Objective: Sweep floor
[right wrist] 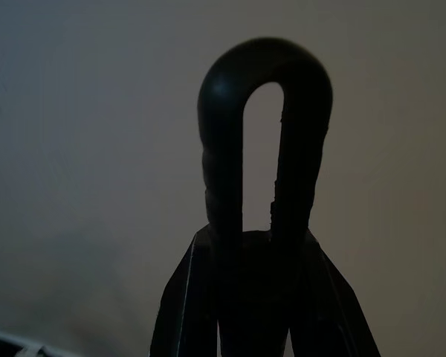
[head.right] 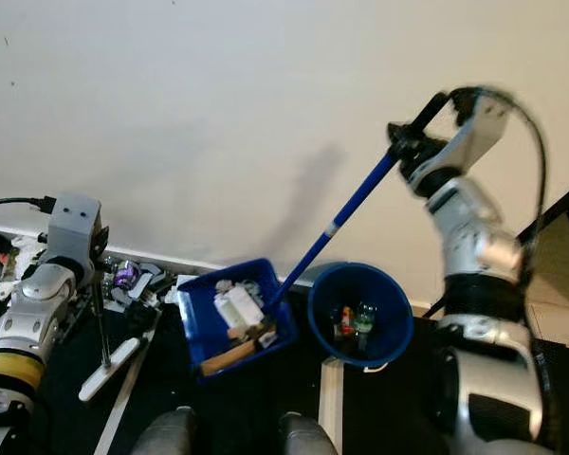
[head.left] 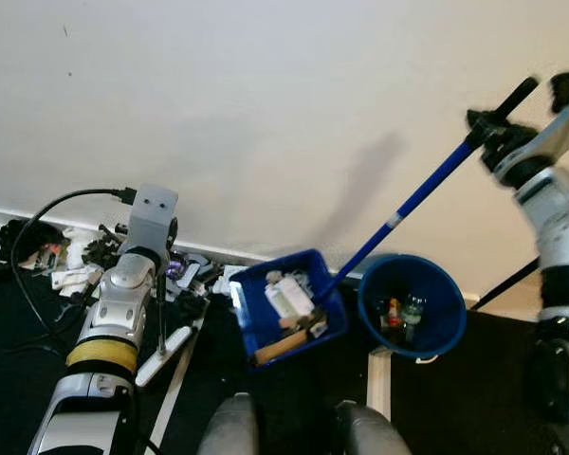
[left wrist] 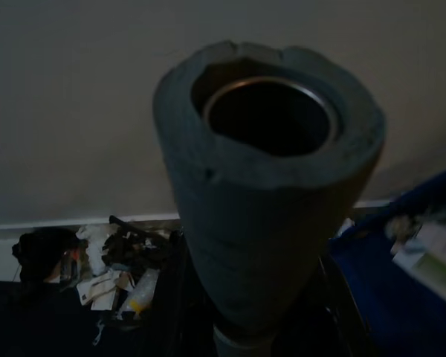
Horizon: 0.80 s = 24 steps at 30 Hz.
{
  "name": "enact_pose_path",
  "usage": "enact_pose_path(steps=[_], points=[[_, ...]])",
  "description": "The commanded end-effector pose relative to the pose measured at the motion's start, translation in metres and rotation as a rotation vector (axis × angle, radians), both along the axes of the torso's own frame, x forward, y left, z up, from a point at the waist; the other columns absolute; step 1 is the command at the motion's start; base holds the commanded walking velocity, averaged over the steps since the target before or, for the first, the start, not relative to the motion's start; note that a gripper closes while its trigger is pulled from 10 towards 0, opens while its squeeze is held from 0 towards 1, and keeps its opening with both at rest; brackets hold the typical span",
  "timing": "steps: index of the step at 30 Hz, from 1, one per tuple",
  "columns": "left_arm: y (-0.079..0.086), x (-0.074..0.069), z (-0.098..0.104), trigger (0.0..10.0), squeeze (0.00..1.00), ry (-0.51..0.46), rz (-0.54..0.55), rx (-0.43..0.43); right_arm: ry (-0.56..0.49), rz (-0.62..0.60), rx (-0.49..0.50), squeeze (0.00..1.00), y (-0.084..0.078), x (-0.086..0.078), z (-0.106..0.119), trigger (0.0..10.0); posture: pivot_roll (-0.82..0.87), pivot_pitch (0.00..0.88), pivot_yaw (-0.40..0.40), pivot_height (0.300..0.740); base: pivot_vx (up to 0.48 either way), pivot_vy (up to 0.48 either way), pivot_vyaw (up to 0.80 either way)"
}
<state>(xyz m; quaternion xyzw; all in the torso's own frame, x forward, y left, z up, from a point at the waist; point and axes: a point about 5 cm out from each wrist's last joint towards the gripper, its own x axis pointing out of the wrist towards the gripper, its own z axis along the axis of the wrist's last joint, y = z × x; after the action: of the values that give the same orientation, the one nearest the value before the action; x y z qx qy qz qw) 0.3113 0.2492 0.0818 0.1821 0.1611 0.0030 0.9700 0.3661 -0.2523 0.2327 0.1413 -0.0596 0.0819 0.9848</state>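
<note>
A: Where's the dustpan [head.left: 286, 318]?
B: Lifted, loaded with scraps, tilted beside the blue bin [head.left: 412, 305] at its 9 o'clock. The right gripper [head.right: 419, 142] is clamped on its blue handle's black end.
A: And the left gripper [head.left: 158, 248]?
B: Closed around the broom handle [left wrist: 267, 186].
A: Finished?
B: I'd judge not: the litter pile [head.left: 85, 256] along the wall at 9 o'clock remains.

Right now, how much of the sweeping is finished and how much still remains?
Some rubbish already lies in the blue bin. The right gripper holds the blue handle of the dustpan, which is full of litter and tilted beside the bin, not yet emptied. The left gripper holds a broom. A pile of litter remains along the wall.
</note>
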Motion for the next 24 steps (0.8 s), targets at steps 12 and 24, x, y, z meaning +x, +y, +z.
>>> enact_pose_path(steps=[12, 24], points=[[-0.012, 0.003, 0.002, 10.0, 0.00, -0.009, -0.074, -0.011, -0.093, -0.021, -0.005, 0.00, -0.038, -0.011, 0.071, 10.0, 0.06, 0.000, -0.041, 0.740, 0.000, 0.000, 0.00], [-0.016, 0.002, -0.001, 10.0, 0.00, 0.005, -0.087, -0.041, -0.080, -0.147, -0.081, 0.00, -0.082, -0.030, 0.102, 10.0, 0.05, 0.000, -0.044, 0.740, 0.000, 0.000, 0.00]])
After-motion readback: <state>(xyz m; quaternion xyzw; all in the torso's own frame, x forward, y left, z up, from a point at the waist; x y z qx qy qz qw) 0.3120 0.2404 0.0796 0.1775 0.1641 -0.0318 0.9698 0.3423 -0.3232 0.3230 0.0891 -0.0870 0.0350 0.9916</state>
